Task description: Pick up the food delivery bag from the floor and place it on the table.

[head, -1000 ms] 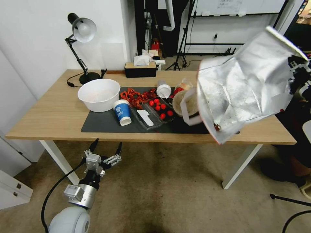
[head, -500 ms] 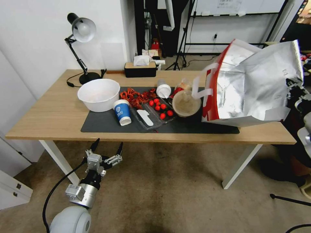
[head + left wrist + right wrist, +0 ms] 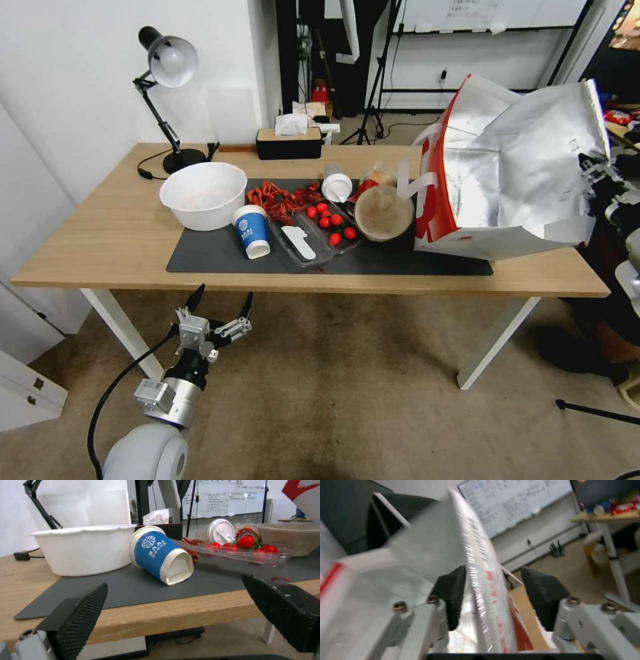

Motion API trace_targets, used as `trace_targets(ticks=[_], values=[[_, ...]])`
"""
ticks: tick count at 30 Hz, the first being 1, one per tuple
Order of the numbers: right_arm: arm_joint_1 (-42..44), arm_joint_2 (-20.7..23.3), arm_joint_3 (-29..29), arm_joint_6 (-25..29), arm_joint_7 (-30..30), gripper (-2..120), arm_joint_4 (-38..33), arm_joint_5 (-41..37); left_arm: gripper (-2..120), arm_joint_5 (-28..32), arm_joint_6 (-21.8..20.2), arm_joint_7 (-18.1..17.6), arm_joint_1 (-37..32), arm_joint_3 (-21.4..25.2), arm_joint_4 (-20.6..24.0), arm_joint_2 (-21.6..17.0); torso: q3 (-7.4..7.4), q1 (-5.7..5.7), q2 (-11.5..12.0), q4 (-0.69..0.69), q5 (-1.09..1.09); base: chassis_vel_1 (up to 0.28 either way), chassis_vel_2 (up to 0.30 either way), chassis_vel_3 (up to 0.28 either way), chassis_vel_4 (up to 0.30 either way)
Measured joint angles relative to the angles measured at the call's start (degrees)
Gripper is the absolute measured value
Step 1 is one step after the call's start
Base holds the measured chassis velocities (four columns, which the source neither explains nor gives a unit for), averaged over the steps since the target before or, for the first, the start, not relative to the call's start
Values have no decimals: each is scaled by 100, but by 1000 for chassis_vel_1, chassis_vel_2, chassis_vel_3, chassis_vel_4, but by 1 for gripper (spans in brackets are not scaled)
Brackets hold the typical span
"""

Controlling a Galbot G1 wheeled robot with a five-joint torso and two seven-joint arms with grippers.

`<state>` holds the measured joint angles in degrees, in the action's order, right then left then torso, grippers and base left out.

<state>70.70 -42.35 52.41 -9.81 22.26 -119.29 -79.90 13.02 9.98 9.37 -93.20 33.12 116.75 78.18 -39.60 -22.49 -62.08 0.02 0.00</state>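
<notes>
Bag down on surface, leaning. Right hand spread around its rim; back out straight, don't snag. Left hand spread, idle.

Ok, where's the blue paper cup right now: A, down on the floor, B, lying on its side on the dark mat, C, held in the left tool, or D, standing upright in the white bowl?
B: the blue paper cup lies tipped over on the dark mat.
</notes>
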Motion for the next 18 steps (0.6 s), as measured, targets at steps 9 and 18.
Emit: trace_targets(ticks=[9,18], values=[[213,-122,127,1036,-1704,81,-6,773,100,-8,26,-77,10,-65,-10,29,0,0,2,1,0,0,0,0,0],[2440,-1714,407,1844,-3458,100,-1282,4013,100,114,266,-179,1,56,-77,44,2,3,2,-3,-1,0,0,0,0]])
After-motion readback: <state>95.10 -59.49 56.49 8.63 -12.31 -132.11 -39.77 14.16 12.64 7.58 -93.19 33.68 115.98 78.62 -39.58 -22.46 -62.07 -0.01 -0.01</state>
